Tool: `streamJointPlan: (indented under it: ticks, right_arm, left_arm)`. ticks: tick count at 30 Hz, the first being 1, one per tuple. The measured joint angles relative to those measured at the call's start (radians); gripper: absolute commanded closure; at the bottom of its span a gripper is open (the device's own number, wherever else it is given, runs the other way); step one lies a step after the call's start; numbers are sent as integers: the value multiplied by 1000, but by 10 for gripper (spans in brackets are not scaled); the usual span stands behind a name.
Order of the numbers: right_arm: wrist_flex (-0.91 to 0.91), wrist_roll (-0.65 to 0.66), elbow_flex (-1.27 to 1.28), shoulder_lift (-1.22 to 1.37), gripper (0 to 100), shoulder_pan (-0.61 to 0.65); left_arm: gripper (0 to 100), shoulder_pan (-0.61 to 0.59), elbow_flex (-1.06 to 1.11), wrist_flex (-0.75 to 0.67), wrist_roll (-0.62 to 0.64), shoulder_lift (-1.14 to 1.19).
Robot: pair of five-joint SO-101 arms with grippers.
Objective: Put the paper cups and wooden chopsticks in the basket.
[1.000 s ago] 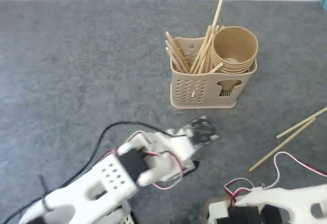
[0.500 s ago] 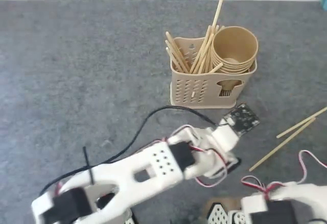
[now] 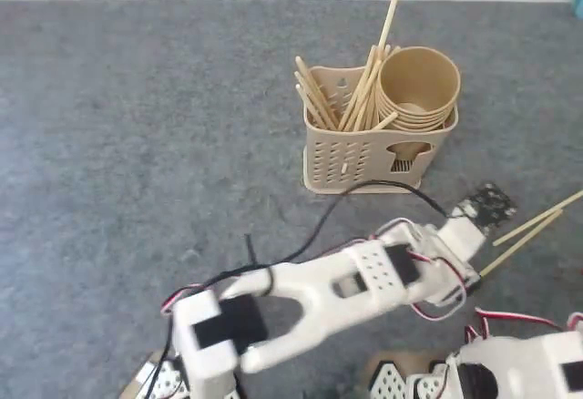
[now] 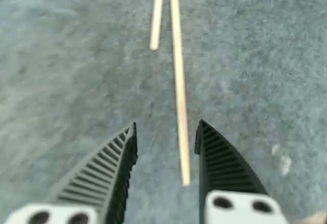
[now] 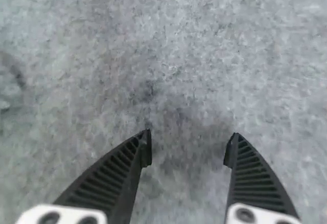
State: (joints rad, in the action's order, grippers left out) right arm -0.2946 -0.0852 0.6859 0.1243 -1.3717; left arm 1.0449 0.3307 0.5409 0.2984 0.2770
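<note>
A beige slotted basket (image 3: 364, 155) stands at the back right of the grey carpet. It holds several wooden chopsticks (image 3: 351, 94) and a stack of paper cups (image 3: 419, 85). Two loose chopsticks (image 3: 528, 229) lie on the carpet to its right. The left arm (image 3: 364, 276) stretches across to them. My left gripper (image 4: 167, 127) is open just above the carpet, with the longer chopstick (image 4: 178, 81) running between its fingers and the shorter one (image 4: 157, 14) farther out. My right gripper (image 5: 189, 134) is open over bare carpet, holding nothing.
The right arm's base (image 3: 519, 372) sits at the front right edge. A black cable (image 3: 310, 235) loops over the left arm just in front of the basket. Grey carpet (image 3: 137, 126) covers the left half.
The left arm has swung from the front middle to the right, ending over the loose chopsticks. The right arm shifted slightly at the front edge.
</note>
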Motion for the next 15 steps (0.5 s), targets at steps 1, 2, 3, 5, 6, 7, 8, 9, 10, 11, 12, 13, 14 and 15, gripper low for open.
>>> streamJointPlan:
  ticks: [1,2,3,5,6,7,8,9,10,11,12,13,14,15]
  right_arm:
    - [0,0,-18,23,768,0]
    - [0,0,-38,44,768,0]
    - [0,0,-55,63,768,0]
    - [0,0,-83,86,768,0]
    - [0,0,-95,97,768,0]
    - [-2,0,-104,103,768,0]
    - [-2,0,-112,107,768,0]
    - [-2,0,-114,109,768,0]
    - [-2,0,-114,109,768,0]
    - [-2,0,-115,109,768,-2]
    - [-2,0,-115,109,768,-3]
    - [-2,0,-115,109,768,-5]
    - [-2,0,-115,109,768,-5]
    - [-2,0,-115,109,768,-5]
  left_arm:
    - [822,9,-34,0,0,38]
    - [822,18,-63,0,0,72]
    - [822,25,-91,0,0,95]
    - [822,38,-146,12,0,126]
    - [822,44,-176,25,0,137]
    - [822,52,-201,35,0,150]
    - [822,61,-221,43,0,167]
    - [822,68,-239,48,0,184]
    - [823,74,-255,51,0,203]
    - [823,77,-276,54,0,229]
    - [823,77,-298,54,-5,255]
    - [823,77,-321,55,-11,276]
    - [823,77,-344,63,-21,296]
    - [824,77,-370,74,-28,316]
